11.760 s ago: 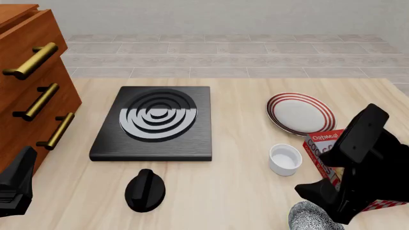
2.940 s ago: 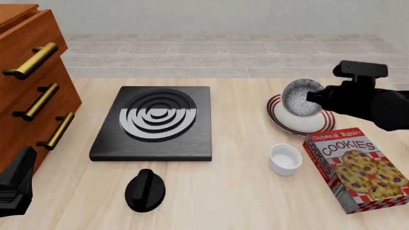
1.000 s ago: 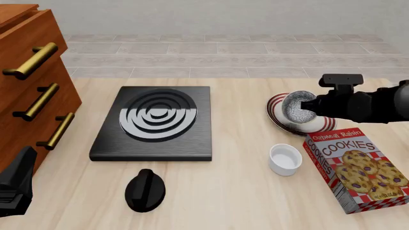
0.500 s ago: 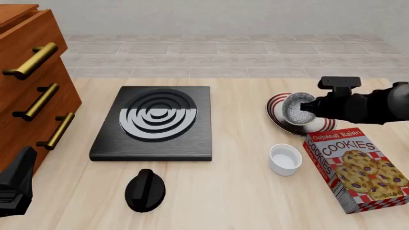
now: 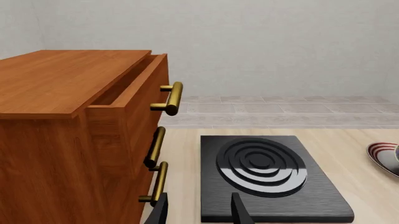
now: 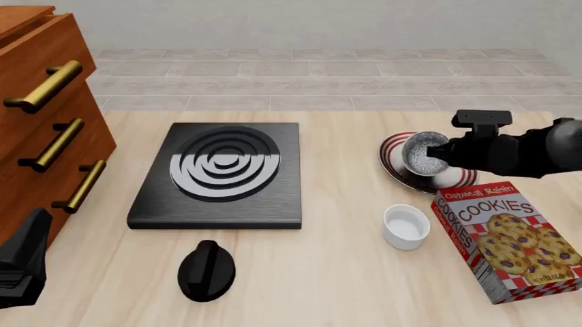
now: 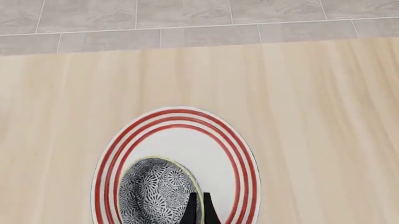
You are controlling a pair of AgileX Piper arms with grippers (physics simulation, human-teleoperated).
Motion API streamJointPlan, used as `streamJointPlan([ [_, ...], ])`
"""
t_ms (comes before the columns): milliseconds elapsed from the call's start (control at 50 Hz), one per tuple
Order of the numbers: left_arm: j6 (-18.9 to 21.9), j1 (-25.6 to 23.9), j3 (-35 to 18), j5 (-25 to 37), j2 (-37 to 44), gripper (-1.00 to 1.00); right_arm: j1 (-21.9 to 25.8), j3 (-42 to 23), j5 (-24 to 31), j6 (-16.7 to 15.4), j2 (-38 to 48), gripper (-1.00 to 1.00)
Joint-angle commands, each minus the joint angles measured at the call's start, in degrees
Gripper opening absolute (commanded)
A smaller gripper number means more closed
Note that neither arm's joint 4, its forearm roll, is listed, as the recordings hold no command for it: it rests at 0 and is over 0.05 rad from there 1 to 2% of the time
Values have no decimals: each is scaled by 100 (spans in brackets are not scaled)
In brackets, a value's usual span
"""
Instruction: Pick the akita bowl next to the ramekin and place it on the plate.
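The akita bowl (image 6: 419,154) hangs tilted in the right gripper (image 6: 440,151) directly over the plate (image 6: 397,169), its speckled inside turned toward the camera, in what reads as the closing stage of the placement. Largest of the things around that claw is the wooden drawer cabinet (image 6: 41,109), far off across the table on the left arm's side, its top drawer standing slightly ajar in the left wrist view. Next in size, the black burner slab (image 6: 221,174) with its raised concentric rings lies well apart from the claw, between it and the cabinet. The cookies box (image 6: 509,238) lies flat just behind and below the right arm, close enough that a low withdrawal could brush it. The plate sits right beneath the claw (its red stripes ring the bowl on every side in the right wrist view), so the bowl looks centred for release. The stove knob (image 6: 206,270) rests near the table's close edge, well away. The ramekin (image 6: 405,226) stands upright just short of the plate, nearer the robot than the claw, and clear of it. The right fingers pinch the bowl's wall, one inside the rim and one outside, nearly together around the thin ceramic; that rim grip probably explains the tilt. The left gripper (image 5: 198,211) idles by the cabinet, fingers parted, holding nothing.
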Motion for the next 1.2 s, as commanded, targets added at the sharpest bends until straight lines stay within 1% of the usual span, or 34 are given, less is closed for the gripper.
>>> streamJointPlan([
  [20,-2,11,0,1,-1,100,-1,-43,-44,33,133,-100],
  [180,3,-15,0,-1,2,100,-134,-157,-3,-97,129,-100],
  [200,3,-15,0,-1,2,100,-143,-167,7,-106,126,100],
  [520,3,-15,0,-1,2,100,-139,-204,36,-146,50,100],
  [1200,3,-15,0,-1,2,100,-224,-224,415,-250,-652,100],
])
